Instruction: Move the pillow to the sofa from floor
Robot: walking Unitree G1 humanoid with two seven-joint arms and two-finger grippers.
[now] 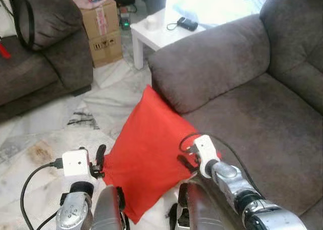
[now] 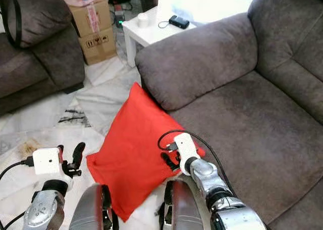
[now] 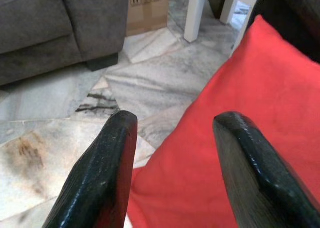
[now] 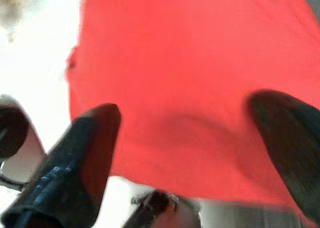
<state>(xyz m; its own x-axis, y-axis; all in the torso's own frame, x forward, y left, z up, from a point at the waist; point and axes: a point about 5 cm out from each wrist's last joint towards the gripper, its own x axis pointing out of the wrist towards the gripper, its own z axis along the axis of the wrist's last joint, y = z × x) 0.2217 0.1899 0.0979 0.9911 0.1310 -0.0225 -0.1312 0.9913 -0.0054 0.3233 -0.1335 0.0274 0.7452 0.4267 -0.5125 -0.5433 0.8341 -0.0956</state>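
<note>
Red pillow [image 1: 146,149] on the marble floor [image 1: 45,134], tilted, upper corner leaning against the front of the grey sofa [image 1: 242,109] just below its armrest [image 1: 212,63]. Lower part of the pillow lies on the floor tiles, not on the sofa seat.

Left gripper [image 1: 99,162] sits at the pillow's left edge, on the side away from the sofa. In the left wrist view its fingers [image 3: 100,173] are spread wide; one finger is over the floor, the other over the red fabric. Nothing is gripped; contact with the pillow edge cannot be told.

Right gripper [image 1: 187,164] is at the pillow's right edge, on the sofa side, close to the seat front. In the right wrist view both fingers [image 4: 75,163] stand far apart with the red fabric spanning the gap between them. That view is blurred, so cannot tell if the pads touch the fabric. Fingers not closed on anything.

Beyond the pillow, past the sofa armrest: white side table [image 1: 151,36] with a small black device [image 1: 186,23] and a white cup-like object [image 1: 151,22] on top. Left of the table, well apart from the pillow: stacked cardboard boxes [image 1: 103,31]. Further left of the pillow: a second grey sofa [image 1: 40,53] with a black strap [image 1: 22,23] hanging over it. Dark and brownish marks on the floor tiles to the left of the pillow.
</note>
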